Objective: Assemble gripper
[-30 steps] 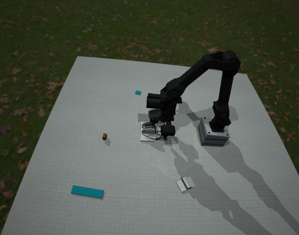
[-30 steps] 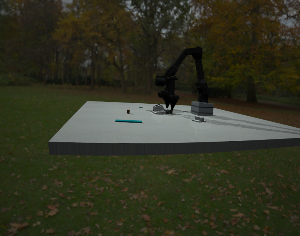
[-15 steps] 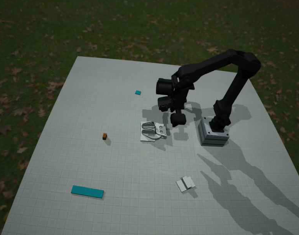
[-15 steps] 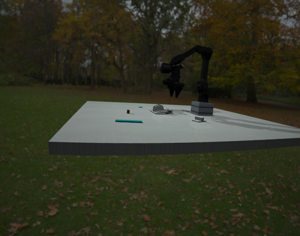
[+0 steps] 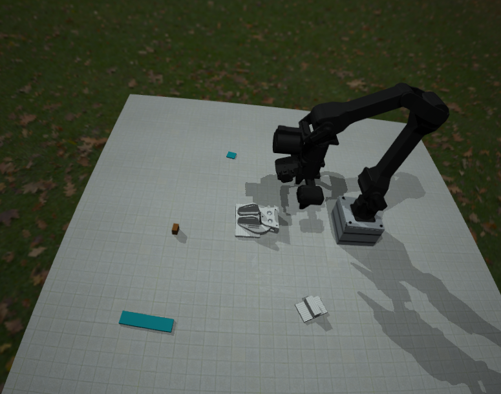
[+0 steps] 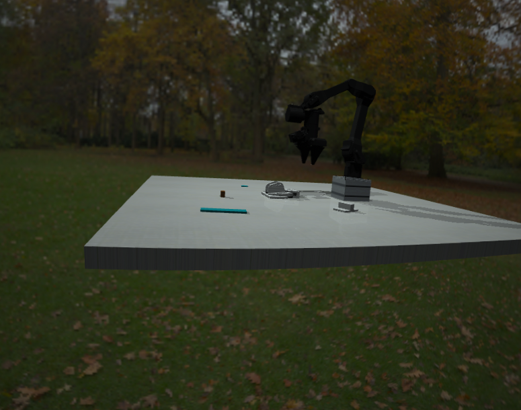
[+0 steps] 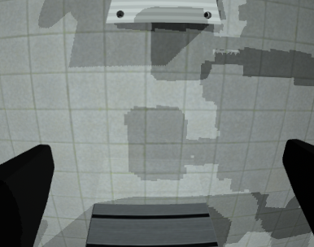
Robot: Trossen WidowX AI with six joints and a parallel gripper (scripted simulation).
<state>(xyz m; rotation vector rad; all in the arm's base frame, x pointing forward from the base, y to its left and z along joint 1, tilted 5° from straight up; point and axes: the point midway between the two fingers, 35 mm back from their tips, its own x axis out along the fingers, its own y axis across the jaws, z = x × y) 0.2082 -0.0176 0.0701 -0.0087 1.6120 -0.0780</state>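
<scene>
My gripper [image 6: 308,162] [image 7: 173,155] is open with nothing between its fingers. It hangs high above the table, between the assembly and the arm's foot. The white housing plate [image 5: 274,216] [image 7: 164,2] lies over the jaws' inner ends and looks flat. In the wrist view a round stub shows inside each of its two ringed holes. The two jaws, one at the back [image 5: 249,210] and one at the front [image 5: 249,221], lie side by side, their pads pointing away from the arm's foot. A ribbed white slab [image 5: 245,232] lies under them. The gear teeth and pins are hidden under the plate.
The arm's grey block foot [image 5: 359,236] [image 6: 351,192] [image 7: 150,227] stands to the right. A small ribbed white stand [image 5: 311,308] [image 6: 345,208] is at the front right. A long teal bar [image 5: 145,321], a small orange-brown block [image 5: 175,228] and a small teal tile [image 5: 231,155] lie to the left.
</scene>
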